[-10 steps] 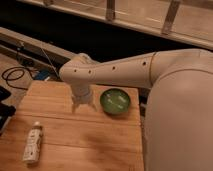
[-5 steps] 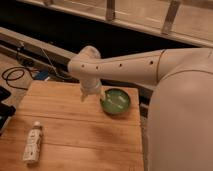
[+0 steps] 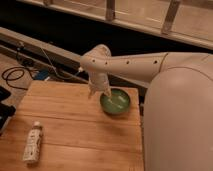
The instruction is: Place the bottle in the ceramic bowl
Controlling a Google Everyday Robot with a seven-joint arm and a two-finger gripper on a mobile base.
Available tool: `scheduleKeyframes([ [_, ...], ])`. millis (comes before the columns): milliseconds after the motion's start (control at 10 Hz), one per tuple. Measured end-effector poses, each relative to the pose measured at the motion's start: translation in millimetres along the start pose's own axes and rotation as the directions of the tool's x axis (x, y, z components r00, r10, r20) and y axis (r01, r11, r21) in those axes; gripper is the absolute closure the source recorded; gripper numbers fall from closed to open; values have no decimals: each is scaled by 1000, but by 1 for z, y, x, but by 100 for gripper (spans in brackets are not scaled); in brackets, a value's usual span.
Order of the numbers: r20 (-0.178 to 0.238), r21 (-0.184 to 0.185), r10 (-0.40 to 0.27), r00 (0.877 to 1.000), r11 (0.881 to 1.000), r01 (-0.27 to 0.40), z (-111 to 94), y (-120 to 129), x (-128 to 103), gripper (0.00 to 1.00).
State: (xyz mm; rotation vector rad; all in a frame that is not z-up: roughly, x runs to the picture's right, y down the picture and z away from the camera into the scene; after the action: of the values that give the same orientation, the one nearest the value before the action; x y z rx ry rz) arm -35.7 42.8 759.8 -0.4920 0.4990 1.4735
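Observation:
The whitish bottle (image 3: 33, 143) lies on its side near the front left of the wooden table (image 3: 70, 130), cap pointing away. The green ceramic bowl (image 3: 115, 101) stands at the table's back right, and nothing shows inside it. My white arm reaches in from the right. My gripper (image 3: 98, 93) hangs just left of the bowl, at its near-left rim, far from the bottle. It holds nothing that I can see.
Black cables (image 3: 15, 75) lie on the floor to the left of the table. A dark ledge and rail (image 3: 45, 47) run behind the table. My large white body (image 3: 180, 125) fills the right side.
My arm and gripper have moved right and back across the table, away from the bottle and up to the bowl's left rim. The bottle and bowl have not moved.

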Motion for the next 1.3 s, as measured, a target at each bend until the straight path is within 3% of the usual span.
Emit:
scheduleKeyframes([
  [200,-3,2,-64,998,998,64,-4,23,16,35],
  [600,19,26,-198,980,980,197,-23,98,82,35],
  [1100,19,31,-193,981,981,193,-22,94,81,35],
  [1300,40,17,-233,972,972,233,-27,105,84,35],
])
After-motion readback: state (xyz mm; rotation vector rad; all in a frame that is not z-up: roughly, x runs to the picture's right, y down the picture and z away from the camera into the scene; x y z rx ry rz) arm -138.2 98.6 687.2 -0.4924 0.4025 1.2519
